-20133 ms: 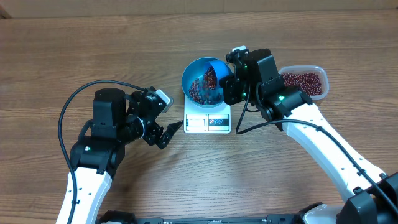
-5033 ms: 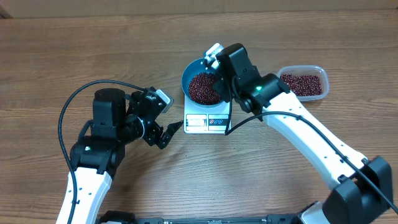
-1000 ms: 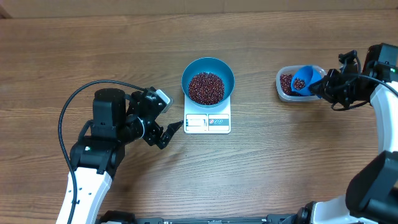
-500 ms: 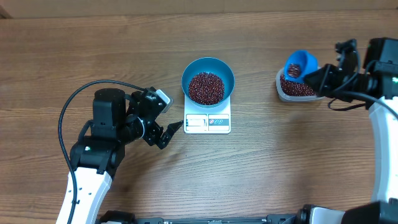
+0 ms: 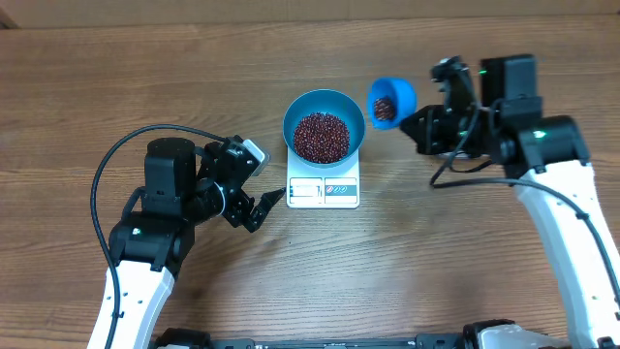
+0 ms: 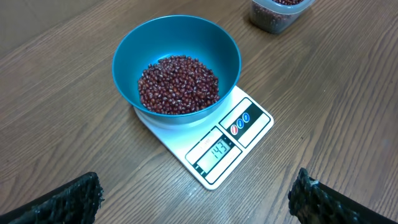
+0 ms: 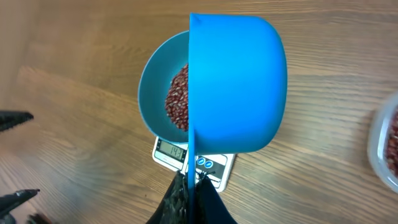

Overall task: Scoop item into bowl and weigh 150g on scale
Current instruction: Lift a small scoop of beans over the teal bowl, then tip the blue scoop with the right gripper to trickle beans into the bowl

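On square scale [image 5: 324, 191]: smooth teal bowl [image 5: 352, 111] of beans [image 5: 321, 136] | right tool [image 7: 191, 190] clamps scoop [image 5: 391, 100] | left tool [image 5: 260, 207] apart

The scale's [image 6: 205, 142] display [image 6: 216, 151], lower centre of the left wrist view, reads 143 — the only legible figure. Beside it are three small round marks [image 6: 240, 123] — one red, two blue — too small to read. In the right wrist view the digits are blurred.

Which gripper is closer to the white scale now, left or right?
Left. The left gripper is open just left of the scale; the right gripper, holding the scoop, is farther off, beyond its back right corner.
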You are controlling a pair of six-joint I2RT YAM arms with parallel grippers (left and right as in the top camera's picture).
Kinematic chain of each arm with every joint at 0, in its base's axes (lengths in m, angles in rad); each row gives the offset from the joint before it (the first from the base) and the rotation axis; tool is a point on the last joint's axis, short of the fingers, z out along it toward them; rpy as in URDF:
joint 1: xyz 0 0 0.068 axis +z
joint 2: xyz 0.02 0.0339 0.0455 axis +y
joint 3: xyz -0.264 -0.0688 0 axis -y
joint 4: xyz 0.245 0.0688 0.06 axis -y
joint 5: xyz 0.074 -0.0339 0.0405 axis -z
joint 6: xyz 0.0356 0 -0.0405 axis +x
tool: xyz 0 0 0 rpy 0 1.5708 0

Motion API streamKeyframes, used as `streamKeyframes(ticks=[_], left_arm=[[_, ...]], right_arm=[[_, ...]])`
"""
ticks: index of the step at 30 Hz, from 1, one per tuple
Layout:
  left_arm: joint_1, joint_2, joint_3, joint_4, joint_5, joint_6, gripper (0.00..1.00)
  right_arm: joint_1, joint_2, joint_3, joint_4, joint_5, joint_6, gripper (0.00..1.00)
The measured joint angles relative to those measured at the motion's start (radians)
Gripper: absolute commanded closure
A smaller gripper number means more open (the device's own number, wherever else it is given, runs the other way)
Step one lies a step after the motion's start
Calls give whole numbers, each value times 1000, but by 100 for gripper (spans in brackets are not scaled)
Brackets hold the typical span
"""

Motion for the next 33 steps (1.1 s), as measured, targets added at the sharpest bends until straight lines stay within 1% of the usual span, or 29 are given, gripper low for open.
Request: streamKeyframes(ticks=[4,9,15,23,27,33], left_arm=[[0,0,0,0,0,0,0],[0,0,0,0,0,0,0],[0,0,0,0,0,0,0],[0,0,0,0,0,0,0],[0,0,0,0,0,0,1],[0,0,0,0,0,0,1]], right_arm=[[75,0,0,35,55,0,96],[132,0,0,76,98,-2,96],[161,1,0,125,118,-3,96],[167,47,0,130,127,-8,96],[178,89,0,135,130,-37,96],[249,98,0,160,174,-98,96]])
